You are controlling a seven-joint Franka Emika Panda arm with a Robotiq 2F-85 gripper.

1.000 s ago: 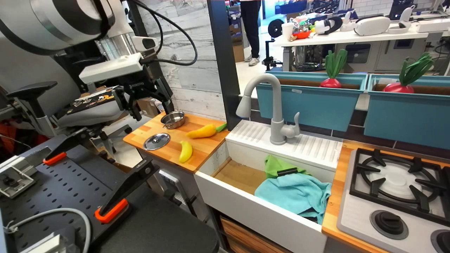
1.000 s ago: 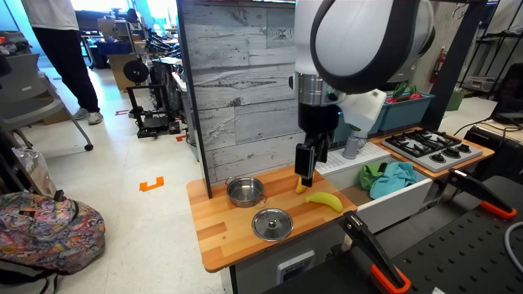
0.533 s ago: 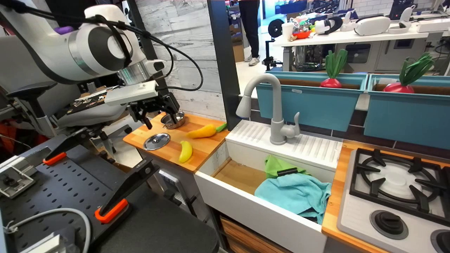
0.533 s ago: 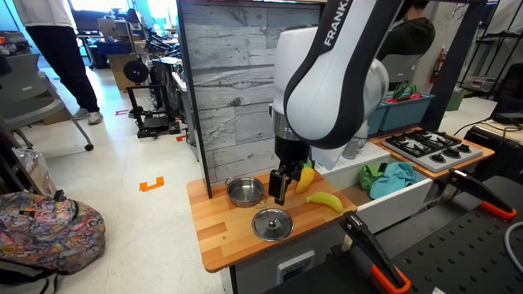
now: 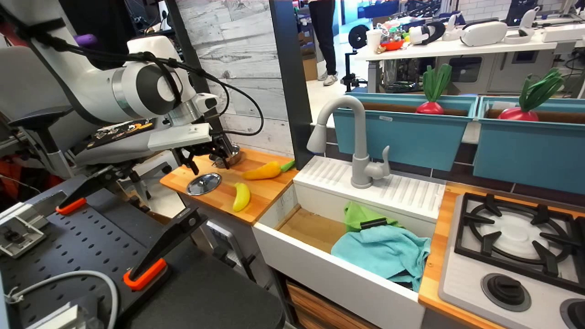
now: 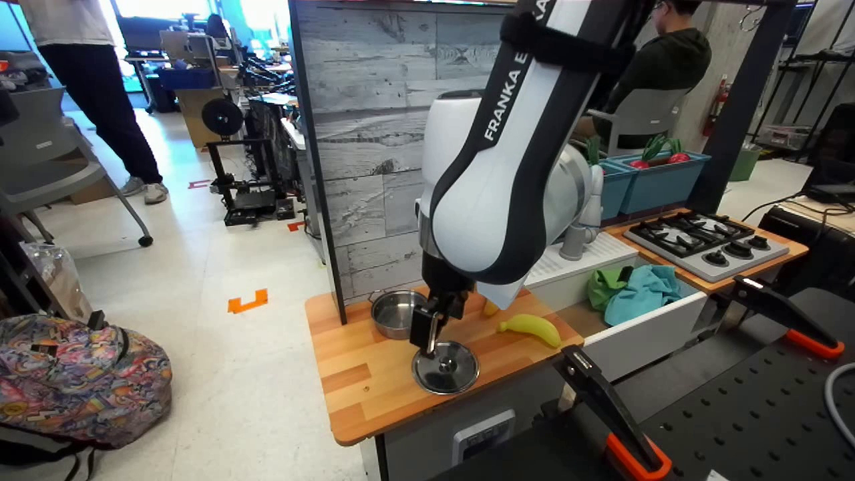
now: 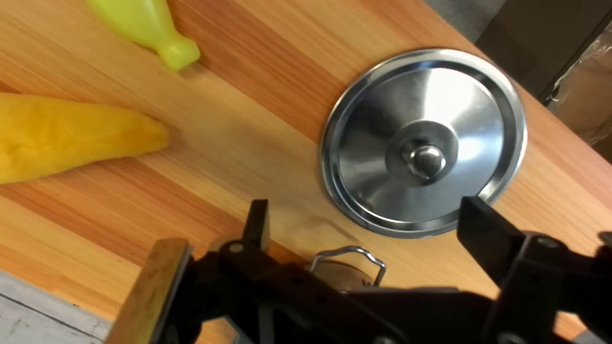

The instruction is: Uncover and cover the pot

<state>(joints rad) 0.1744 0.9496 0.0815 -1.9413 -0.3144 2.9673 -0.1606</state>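
The pot (image 6: 393, 314) is a small steel vessel standing uncovered on the wooden counter by the grey plank wall; it also shows in an exterior view (image 5: 234, 158). Its round steel lid (image 6: 455, 379) lies flat beside it, knob up, near the counter's front edge. In the wrist view the lid (image 7: 373, 172) lies beyond the fingertips, and only a wire handle and a bit of the pot (image 7: 337, 274) show between the fingers. My gripper (image 7: 365, 204) is open and empty, above the counter between pot and lid. It points down in both exterior views (image 5: 211, 170).
A yellow banana (image 5: 241, 197) and an orange-yellow pepper-like vegetable (image 5: 265, 171) lie on the same wooden counter (image 6: 361, 401). The sink (image 5: 315, 228) with cloths (image 5: 384, 249) adjoins it, and a grey faucet (image 5: 358, 137) stands behind. The plank wall (image 6: 401, 167) rises along the back.
My gripper has come down and across, away from the sink side, toward the lid and pot. It stays open. The pot, lid, banana and vegetable have not moved.
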